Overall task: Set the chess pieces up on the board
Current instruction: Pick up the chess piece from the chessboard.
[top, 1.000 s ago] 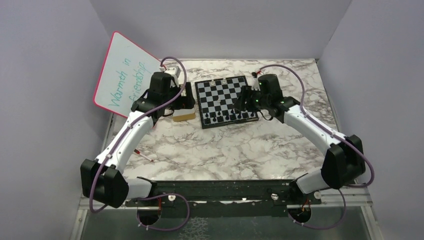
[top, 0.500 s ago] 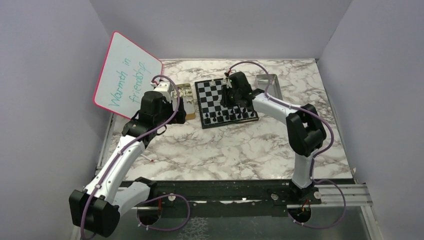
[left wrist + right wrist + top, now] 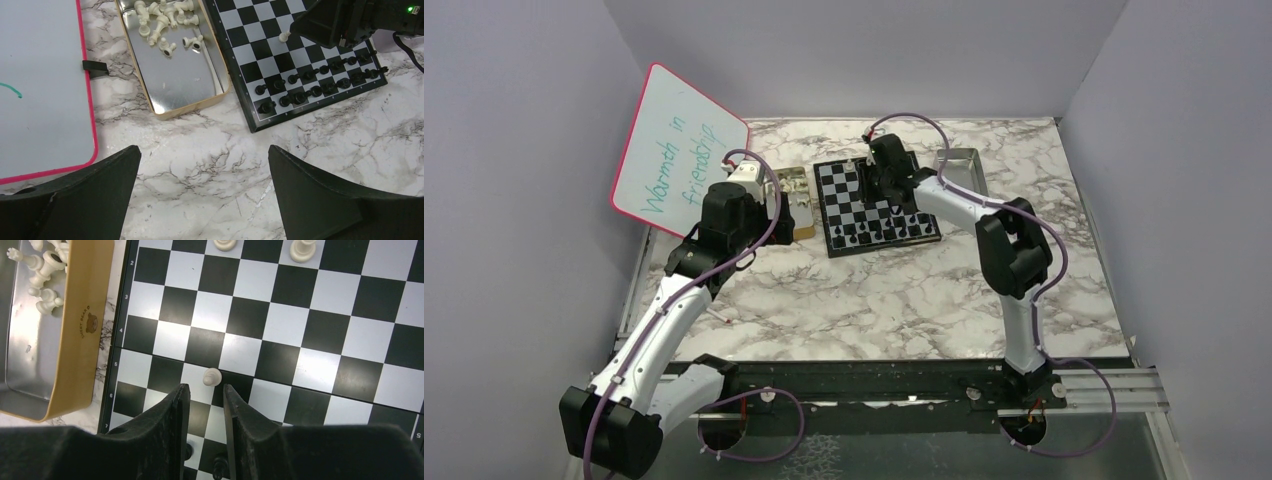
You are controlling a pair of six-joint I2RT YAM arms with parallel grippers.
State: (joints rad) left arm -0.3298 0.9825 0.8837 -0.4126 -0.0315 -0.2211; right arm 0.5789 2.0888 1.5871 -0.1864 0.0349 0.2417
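Note:
The board [image 3: 844, 192] lies at the back middle of the table. Black pieces [image 3: 886, 232] stand in two rows along its near edge. A white pawn [image 3: 212, 376] stands alone mid-board, just beyond my right gripper's fingertips and not between them; it also shows in the left wrist view [image 3: 284, 36]. Two white pieces [image 3: 302, 250] stand at the far rank. My right gripper [image 3: 206, 390] hovers over the board [image 3: 300, 340], slightly open and empty. My left gripper [image 3: 204, 152] is wide open and empty over bare marble, in front of a tray of white pieces [image 3: 165, 22].
A gold-rimmed metal tray [image 3: 185, 75] lies left of the board [image 3: 260, 50]. A second metal tray [image 3: 964, 162] lies right of it. A pink-edged whiteboard [image 3: 679, 150] leans at the back left. A small red-tipped object [image 3: 714, 316] lies near the left arm.
My right arm swung left from the board's right edge to over its far middle. My left arm drew back from the left tray toward the near side.

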